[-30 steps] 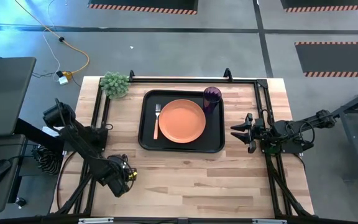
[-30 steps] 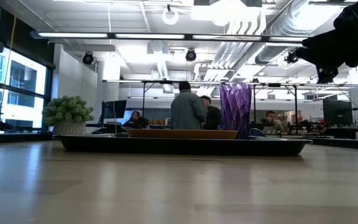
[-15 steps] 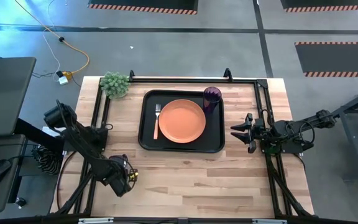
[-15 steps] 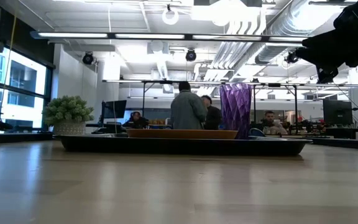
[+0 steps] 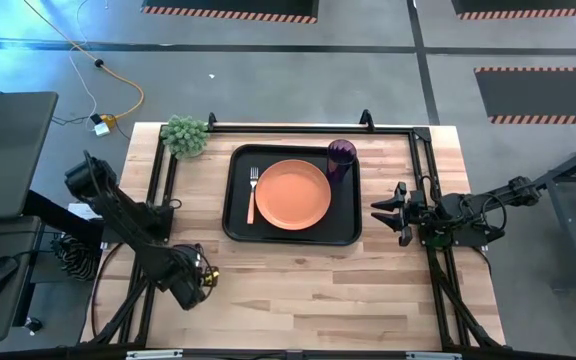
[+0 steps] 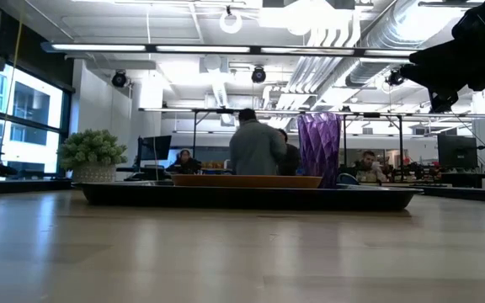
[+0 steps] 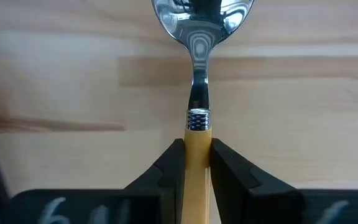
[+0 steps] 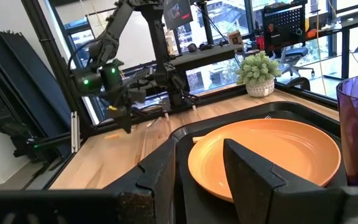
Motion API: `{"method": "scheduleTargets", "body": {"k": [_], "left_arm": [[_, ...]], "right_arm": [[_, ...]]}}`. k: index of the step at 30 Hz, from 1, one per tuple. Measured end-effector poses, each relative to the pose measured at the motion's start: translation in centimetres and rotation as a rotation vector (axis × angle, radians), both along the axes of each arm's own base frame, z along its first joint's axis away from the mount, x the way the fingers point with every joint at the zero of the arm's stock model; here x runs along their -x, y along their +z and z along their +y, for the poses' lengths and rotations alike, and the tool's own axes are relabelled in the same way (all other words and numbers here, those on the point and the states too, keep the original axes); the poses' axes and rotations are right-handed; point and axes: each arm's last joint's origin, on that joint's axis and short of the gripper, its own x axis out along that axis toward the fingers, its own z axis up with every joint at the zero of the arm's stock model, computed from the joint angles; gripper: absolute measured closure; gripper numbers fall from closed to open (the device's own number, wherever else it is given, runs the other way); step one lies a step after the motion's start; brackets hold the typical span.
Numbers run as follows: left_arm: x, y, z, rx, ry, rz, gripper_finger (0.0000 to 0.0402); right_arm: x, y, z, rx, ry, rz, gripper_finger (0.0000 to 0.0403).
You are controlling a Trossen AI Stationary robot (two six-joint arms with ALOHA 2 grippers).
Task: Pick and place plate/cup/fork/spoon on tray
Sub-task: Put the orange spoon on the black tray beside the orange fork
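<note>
Spoon handling: we judge the spoon (image 7: pixel 197 93) light, rigid and slim; the polished bowl looks slippery, so the wood handle is the proper place to hold it.
Spoon grip point: we hold it on the handle just behind the ribbed metal collar, which leaves the bowl clear ahead of the fingers.
Spoon appearance: rounded mirror-bright bowl, thin silver neck, light orange-wood handle.
Spoon location: in the left gripper (image 7: pixel 197 163), above bare wood at the near left of the table (image 5: pixel 308 295), well apart from the tray (image 5: pixel 240 228).
Left gripper fingers: nearly closed, pinching the handle from both sides.
Right gripper (image 5: pixel 386 211): waits just right of the tray, fingers spread, holding nothing.
Tray contents: the plate (image 5: pixel 293 194) sits centred; the fork (image 5: pixel 252 195) lies just left of it; the cup (image 5: pixel 341 156) stands upright at the far right corner.
Placement note: we judge the strip at the tray's left side, left of the fork, the most likely free spot; it is narrow, so set the spoon down lengthwise.
</note>
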Motion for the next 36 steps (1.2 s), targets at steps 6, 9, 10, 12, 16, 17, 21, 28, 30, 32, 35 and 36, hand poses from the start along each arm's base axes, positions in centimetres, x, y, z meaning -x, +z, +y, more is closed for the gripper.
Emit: {"method": "scheduleTargets", "body": {"k": [6, 9, 10, 12, 16, 17, 21, 28, 30, 32, 35, 36], "left_arm": [[0.9, 2.4, 1.4, -0.029, -0.009, -0.072, 0.0354], [1.2, 3.4, 2.4, -0.052, -0.014, -0.096, 0.0353], [1.3, 3.7, 2.7, -0.061, -0.02, -0.102, 0.0353], [1.1, 4.1, 3.5, -0.08, -0.023, -0.122, 0.0353], [0.2, 4.8, 5.2, -0.11, -0.039, -0.164, 0.0353], [-0.1, 5.0, 5.7, -0.117, -0.044, -0.172, 0.0353], [-1.4, 5.3, 8.0, -0.149, -0.051, -0.181, 0.0353], [-4.2, 5.7, 12.7, -0.186, -0.039, -0.254, 0.0353], [-5.0, 5.9, 14.2, -0.193, -0.031, -0.284, 0.0353], [-5.7, 5.9, 15.7, -0.201, -0.018, -0.312, 0.0353], [-6.4, 5.9, 18.1, -0.215, 0.002, -0.334, 0.0353], [-6.6, 5.7, 18.9, -0.217, 0.008, -0.335, 0.0353]], "right_arm": [[0.0, 0.0, 0.0, 0.0, 0.0, 0.0, 0.0277], [0.0, 0.0, 0.0, 0.0, 0.0, 0.0, 0.0277], [0.0, 0.0, 0.0, 0.0, 0.0, 0.0, 0.0277], [0.0, 0.0, 0.0, 0.0, 0.0, 0.0, 0.0277], [0.0, 0.0, 0.0, 0.0, 0.0, 0.0, 0.0277], [0.0, 0.0, 0.0, 0.0, 0.0, 0.0, 0.0277], [0.0, 0.0, 0.0, 0.0, 0.0, 0.0, 0.0277], [0.0, 0.0, 0.0, 0.0, 0.0, 0.0, 0.0277], [0.0, 0.0, 0.0, 0.0, 0.0, 0.0, 0.0277], [0.0, 0.0, 0.0, 0.0, 0.0, 0.0, 0.0277], [0.0, 0.0, 0.0, 0.0, 0.0, 0.0, 0.0277], [0.0, 0.0, 0.0, 0.0, 0.0, 0.0, 0.0277]]}}
